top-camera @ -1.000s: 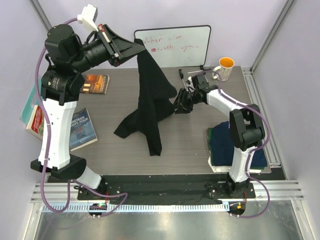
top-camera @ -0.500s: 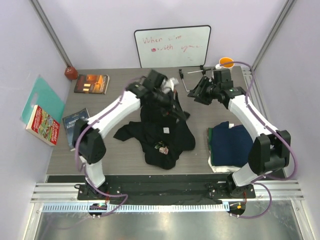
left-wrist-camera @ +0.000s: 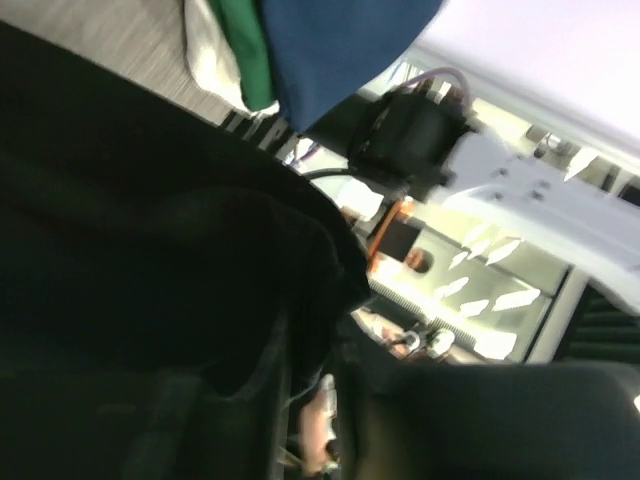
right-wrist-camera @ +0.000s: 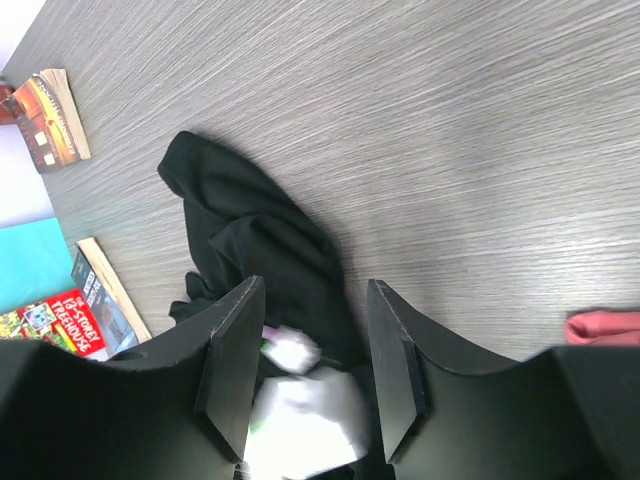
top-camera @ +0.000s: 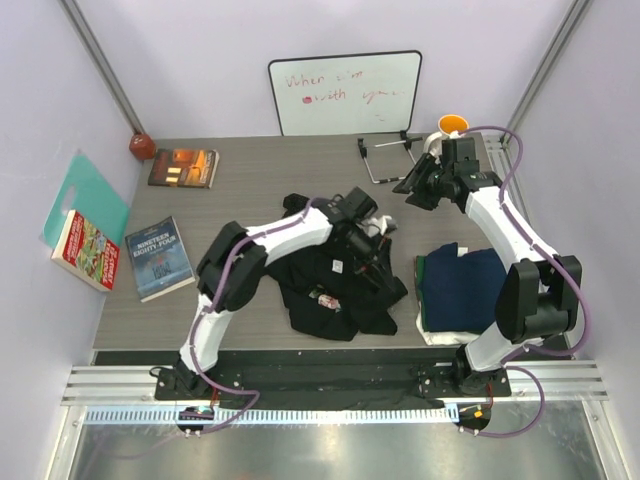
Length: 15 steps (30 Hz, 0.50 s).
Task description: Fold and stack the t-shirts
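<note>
The black t-shirt (top-camera: 320, 285) lies crumpled on the middle of the table, with a bit of pink print showing. My left gripper (top-camera: 378, 258) reaches across to its right edge and is shut on the cloth; in the left wrist view (left-wrist-camera: 320, 430) dark fabric (left-wrist-camera: 150, 250) fills the left part of the frame. My right gripper (top-camera: 413, 187) hovers open and empty over the back right of the table; its view (right-wrist-camera: 312, 370) looks down on the black shirt (right-wrist-camera: 260, 240). A folded stack (top-camera: 465, 285), navy over green and white, sits at front right and also shows in the left wrist view (left-wrist-camera: 330, 50).
A whiteboard (top-camera: 345, 92) and an orange mug (top-camera: 452, 127) stand at the back. Thin metal rods (top-camera: 385, 160) lie near the right gripper. Books lie at back left (top-camera: 183, 167), left (top-camera: 158, 257) and far left (top-camera: 85, 248), by a teal board (top-camera: 85, 190).
My left arm brought the hanging black shirt down from high at back left onto the table and reached right. My right gripper left the shirt and drew back to the right.
</note>
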Each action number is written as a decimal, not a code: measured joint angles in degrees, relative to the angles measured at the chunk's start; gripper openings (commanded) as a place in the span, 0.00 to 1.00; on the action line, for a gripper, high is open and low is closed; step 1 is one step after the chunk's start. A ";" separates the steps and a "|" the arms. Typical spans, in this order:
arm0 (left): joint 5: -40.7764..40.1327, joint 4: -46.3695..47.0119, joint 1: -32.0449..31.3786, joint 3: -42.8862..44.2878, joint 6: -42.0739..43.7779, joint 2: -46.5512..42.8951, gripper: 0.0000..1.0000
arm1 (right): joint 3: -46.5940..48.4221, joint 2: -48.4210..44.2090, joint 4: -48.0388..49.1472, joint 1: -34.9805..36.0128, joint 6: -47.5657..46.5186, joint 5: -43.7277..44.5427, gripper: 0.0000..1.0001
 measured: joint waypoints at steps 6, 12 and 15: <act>-1.11 -4.63 -2.40 -0.02 6.14 1.66 0.41 | 0.02 0.46 -0.02 -0.72 -0.52 -1.05 0.54; -7.89 -2.01 17.97 -15.15 6.27 -19.06 0.50 | 3.41 5.38 -1.18 -0.33 -2.93 -6.10 0.53; -16.04 -3.56 34.01 -17.00 9.09 -28.22 0.50 | 7.32 9.03 -3.61 1.49 -5.77 -8.81 0.54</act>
